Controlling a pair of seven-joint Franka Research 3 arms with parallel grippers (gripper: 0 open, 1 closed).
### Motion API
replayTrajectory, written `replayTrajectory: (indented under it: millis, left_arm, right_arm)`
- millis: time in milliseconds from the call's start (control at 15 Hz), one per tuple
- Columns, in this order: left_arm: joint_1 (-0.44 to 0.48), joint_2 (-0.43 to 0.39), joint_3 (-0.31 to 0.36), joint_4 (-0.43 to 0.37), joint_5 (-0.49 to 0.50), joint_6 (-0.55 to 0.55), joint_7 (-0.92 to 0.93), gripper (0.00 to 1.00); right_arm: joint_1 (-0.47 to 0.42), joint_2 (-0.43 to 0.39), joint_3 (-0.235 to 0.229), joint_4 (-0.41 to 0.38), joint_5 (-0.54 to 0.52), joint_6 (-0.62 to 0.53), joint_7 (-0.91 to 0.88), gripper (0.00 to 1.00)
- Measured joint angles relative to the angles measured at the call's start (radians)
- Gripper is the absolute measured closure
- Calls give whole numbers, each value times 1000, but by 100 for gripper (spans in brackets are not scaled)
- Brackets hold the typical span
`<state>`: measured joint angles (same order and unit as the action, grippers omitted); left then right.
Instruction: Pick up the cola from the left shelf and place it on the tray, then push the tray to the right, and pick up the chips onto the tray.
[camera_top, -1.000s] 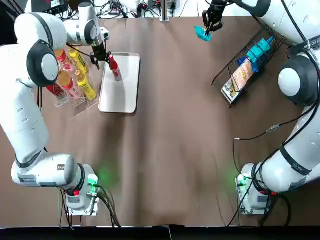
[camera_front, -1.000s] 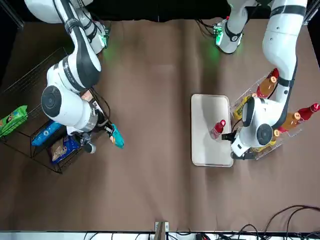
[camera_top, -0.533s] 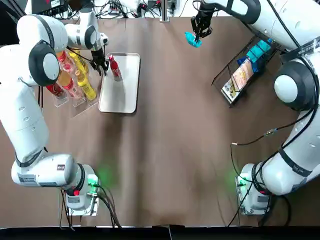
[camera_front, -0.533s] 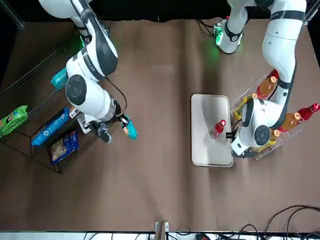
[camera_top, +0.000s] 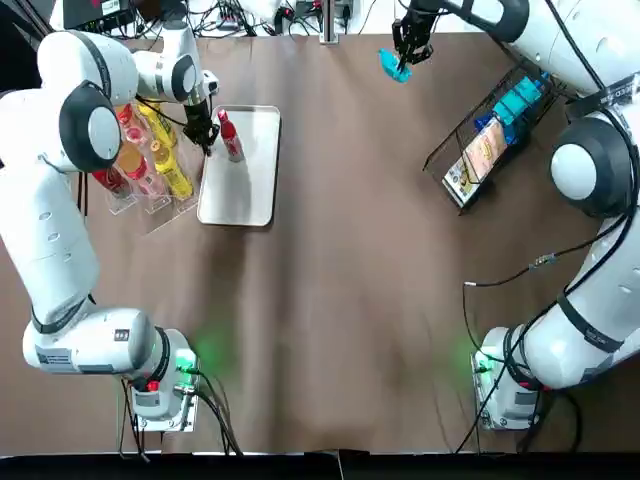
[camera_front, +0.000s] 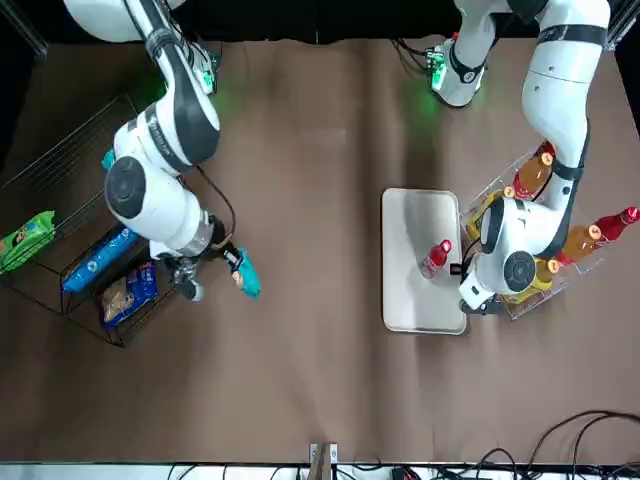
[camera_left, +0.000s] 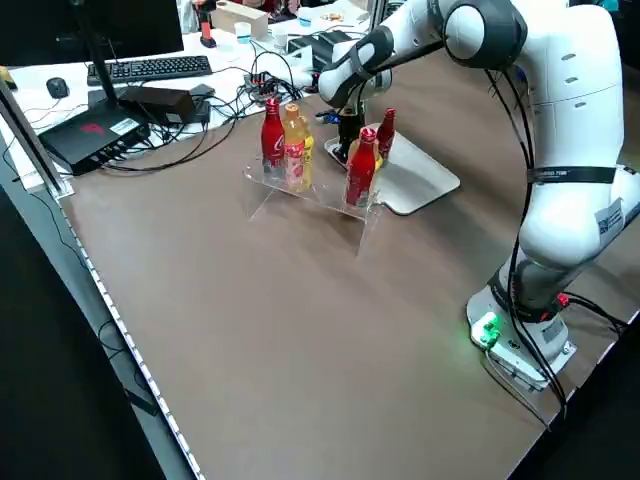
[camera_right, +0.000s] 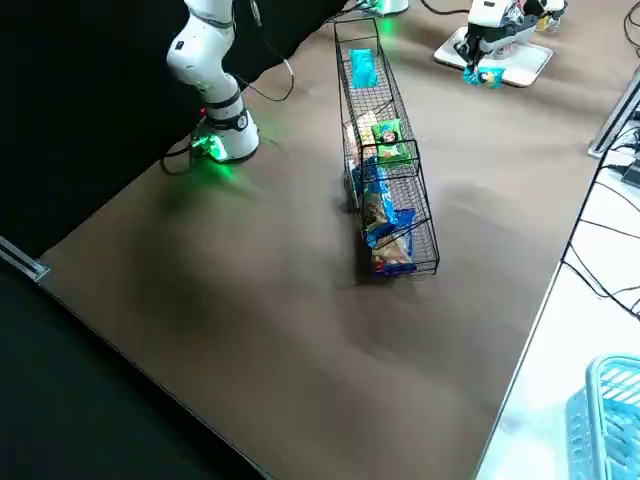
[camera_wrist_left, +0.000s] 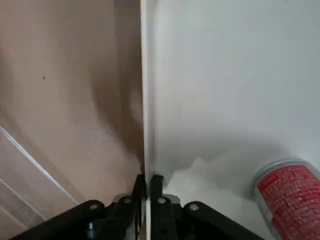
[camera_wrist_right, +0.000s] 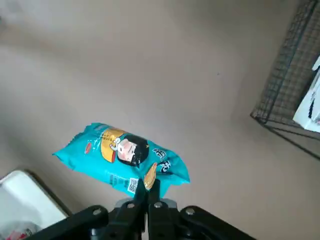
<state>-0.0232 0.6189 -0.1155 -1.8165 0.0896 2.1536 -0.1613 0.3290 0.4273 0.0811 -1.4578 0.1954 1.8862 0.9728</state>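
A red cola bottle (camera_top: 228, 134) (camera_front: 435, 257) (camera_wrist_left: 285, 192) stands upright on the white tray (camera_top: 245, 190) (camera_front: 415, 300), near its far left corner. My left gripper (camera_top: 207, 138) (camera_wrist_left: 148, 182) is shut, low at the tray's left rim beside the bottle, between tray and bottle shelf. It holds the rim. My right gripper (camera_top: 408, 48) (camera_wrist_right: 148, 187) is shut on a teal chips bag (camera_top: 393, 64) (camera_front: 243, 273) (camera_wrist_right: 122, 157), held above the table's far middle, apart from the tray.
A clear shelf (camera_top: 140, 160) (camera_left: 300, 150) with several red and yellow bottles stands left of the tray. A wire rack (camera_top: 495, 130) (camera_right: 385, 170) with several snack bags lies at the right. Cables run along the far edge.
My left gripper has drawn away from the cola and dropped to the tray's left rim. The right gripper swung the chips bag left, then slightly back toward the far edge.
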Motion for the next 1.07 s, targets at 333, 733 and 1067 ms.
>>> replayTrajectory:
  millis: [333, 733, 1067]
  left_arm:
    - [-12, -1, -4, 9, 2, 3, 3, 94]
    - [-83, 10, -12, 19, 1, 6, -7, 94]
    - [-242, 39, -27, 57, -178, 8, -69, 94]
  right_arm:
    - [-25, 3, 0, -4, 1, -1, 36, 96]
    - [-31, 3, 0, -4, 1, 0, 180, 96]
    - [-60, 11, 0, -5, 118, 0, 193, 96]
